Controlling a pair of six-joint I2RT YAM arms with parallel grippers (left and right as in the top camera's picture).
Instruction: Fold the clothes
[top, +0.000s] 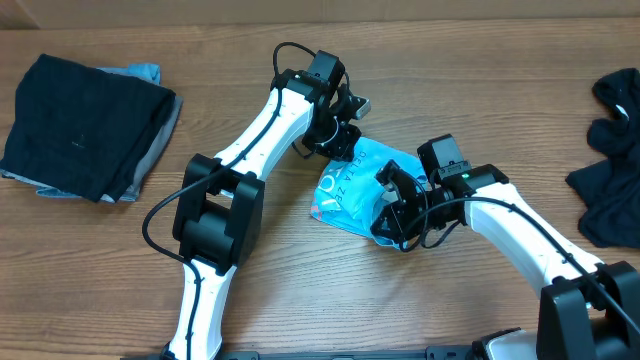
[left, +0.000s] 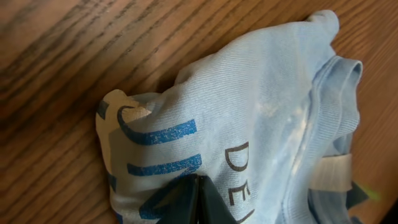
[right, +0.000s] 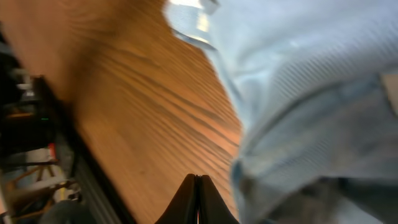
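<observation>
So the light blue T-shirt (top: 355, 178) is sitting in a crumpled lump around the middle of the wooden table (top: 320, 290), not flat at all, with its white and blue print showing on the side towards the left arm. The left gripper (top: 345, 128) is at the far edge of that lump and the right gripper (top: 392, 215) is at the near right edge, so the shirt is basically sandwiched between the two. From the left wrist camera the left gripper (left: 197, 200) has its fingers pressed together with no gap, tips right over the printed part of the shirt (left: 261, 93), but I honestly can't tell if any fabric is pinched in there. You can also see a little white label (left: 329, 171) by the collar in that view. The right wrist camera is blurry, but the right gripper (right: 196, 199) is fully closed too, with its tips over bare wood, the shirt (right: 323, 93) just off to the side and nothing in them. Over at the left end of the table there's a folded stack (top: 85, 125) with a dark garment on top and grey and blue edges peeking out underneath, and at the far right there's a loose heap of black garments (top: 615, 170), well apart from the arms.
</observation>
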